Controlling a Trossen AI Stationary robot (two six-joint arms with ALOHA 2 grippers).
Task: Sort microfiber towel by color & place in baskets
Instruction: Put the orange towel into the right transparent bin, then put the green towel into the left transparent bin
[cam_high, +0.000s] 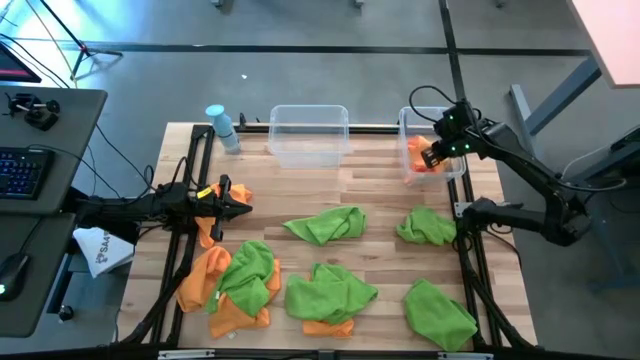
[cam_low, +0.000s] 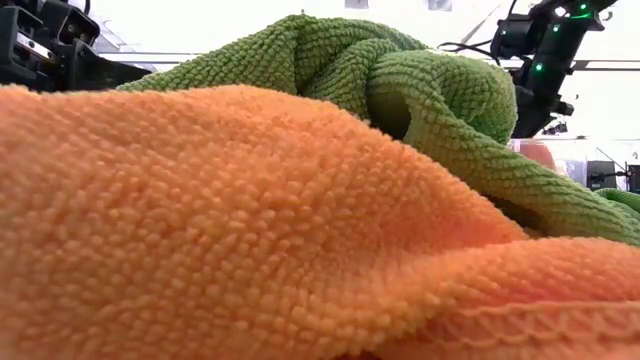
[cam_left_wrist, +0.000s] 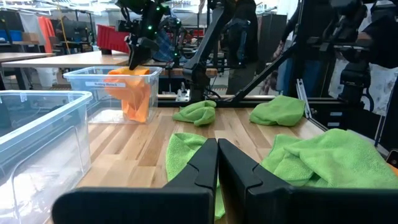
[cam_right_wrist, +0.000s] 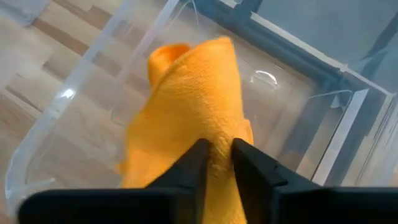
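My right gripper (cam_high: 432, 155) is over the narrower clear basket (cam_high: 452, 170) at the table's far right, shut on an orange towel (cam_right_wrist: 193, 93) that hangs into the basket (cam_left_wrist: 134, 93). The wider clear basket (cam_high: 308, 135) stands at the far middle with nothing showing in it. My left gripper (cam_left_wrist: 217, 152) is shut on nothing and hovers level over the table's left side (cam_high: 245, 207), beside an orange towel (cam_high: 207, 230). Several green towels (cam_high: 325, 225) and orange towels (cam_high: 200, 280) lie crumpled on the table. My right gripper pinches the orange towel's bunched upper end (cam_right_wrist: 217, 134) between its two fingers (cam_right_wrist: 189, 168), coming from above and pointing down. Several layers look gathered there. The towel hangs below the fingers, its lower part (cam_left_wrist: 137, 112) inside the narrower basket.
A light-blue bottle (cam_high: 222, 125) stands at the far left, next to the wider basket. Black frame rails (cam_high: 190, 170) run along the table's left and right sides. An orange towel (cam_low: 250, 230) and a green towel (cam_low: 420, 90) fill the low view. Bare wood (cam_high: 370, 185) lies between baskets and towels.
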